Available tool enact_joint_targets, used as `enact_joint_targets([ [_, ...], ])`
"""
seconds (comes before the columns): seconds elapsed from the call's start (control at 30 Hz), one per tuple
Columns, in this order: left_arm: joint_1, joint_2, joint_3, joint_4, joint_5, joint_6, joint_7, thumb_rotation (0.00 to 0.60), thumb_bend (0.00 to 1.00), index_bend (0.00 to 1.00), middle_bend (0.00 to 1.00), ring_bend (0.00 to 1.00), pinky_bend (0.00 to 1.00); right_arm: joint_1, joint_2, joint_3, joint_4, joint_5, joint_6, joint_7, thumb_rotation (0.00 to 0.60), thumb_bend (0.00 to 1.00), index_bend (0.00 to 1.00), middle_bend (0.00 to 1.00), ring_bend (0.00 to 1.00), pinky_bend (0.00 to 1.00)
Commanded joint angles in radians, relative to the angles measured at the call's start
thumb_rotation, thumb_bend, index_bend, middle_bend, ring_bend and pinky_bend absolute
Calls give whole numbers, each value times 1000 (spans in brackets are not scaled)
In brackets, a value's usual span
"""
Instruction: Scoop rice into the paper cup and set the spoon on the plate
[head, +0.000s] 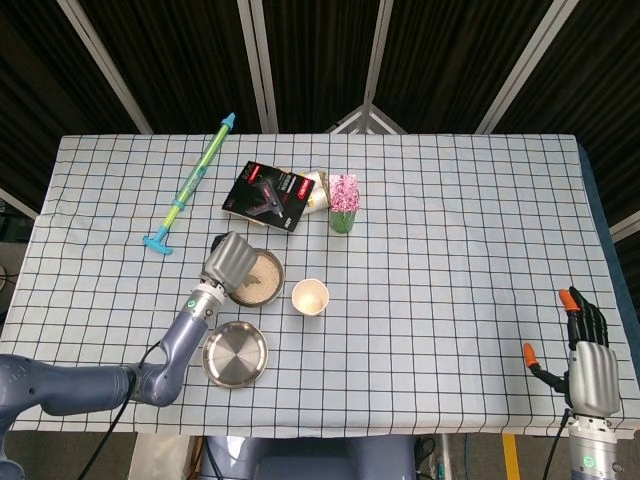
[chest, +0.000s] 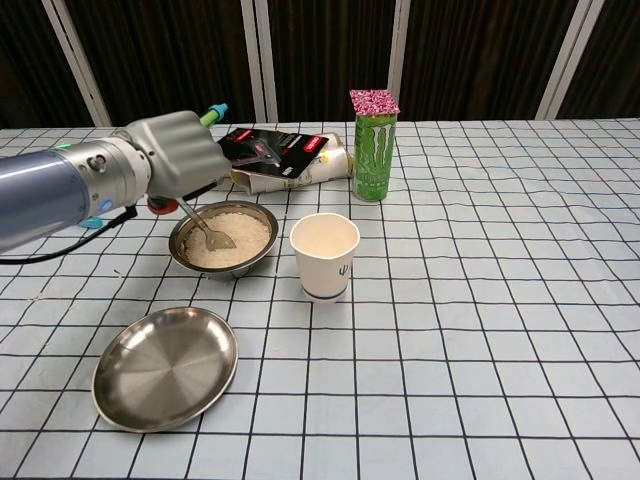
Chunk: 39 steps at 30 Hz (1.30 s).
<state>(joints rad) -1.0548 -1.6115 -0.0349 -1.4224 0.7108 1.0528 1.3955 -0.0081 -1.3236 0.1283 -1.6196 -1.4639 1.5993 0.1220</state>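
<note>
Steel bowl (chest: 222, 241) held rice | spoon (chest: 207, 229) tip lay in rice, gripped by left hand (chest: 172, 155) | paper cup (chest: 324, 255) right of bowl | plate (chest: 166, 366) near-left | right hand (head: 588, 362) fingers spread | green can (chest: 371, 145) far, Monster label visible

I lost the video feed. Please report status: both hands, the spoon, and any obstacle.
Left hand grips spoon, its bowl in the rice bowl. Right hand open, idle at table edge. Paper cup empty, plate bare. Nothing blocking.
</note>
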Motion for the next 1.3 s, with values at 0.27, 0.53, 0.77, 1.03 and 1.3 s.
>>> enact_joint_targets([
  [0.27, -4, -30, -52, -16, -147, -5, -27, 600, 491, 700, 967, 1000, 1000, 0, -1, 1, 4, -8, 9, -6, 600, 383, 17, 0, 0, 0],
  [0.53, -9, -34, -76, -44, -208, 11, -56, 600, 491, 701, 967, 1000, 1000, -3, -3, 0, 3, -9, 14, -4, 600, 384, 17, 0, 0, 0],
  [0.77, -7, -2, -86, -84, -234, 29, -85, 600, 491, 700, 967, 1000, 1000, -1, -4, 0, 4, -8, 11, -7, 600, 384, 17, 0, 0, 0],
  [1.03, 3, 31, -94, -106, -254, 35, -138, 600, 491, 700, 967, 1000, 1000, -1, -4, 0, 3, -3, 8, -5, 600, 383, 17, 0, 0, 0],
  [1.3, 21, 61, -134, -126, -296, 20, -241, 600, 491, 700, 967, 1000, 1000, -3, -5, 0, 4, -2, 9, -3, 600, 383, 17, 0, 0, 0],
])
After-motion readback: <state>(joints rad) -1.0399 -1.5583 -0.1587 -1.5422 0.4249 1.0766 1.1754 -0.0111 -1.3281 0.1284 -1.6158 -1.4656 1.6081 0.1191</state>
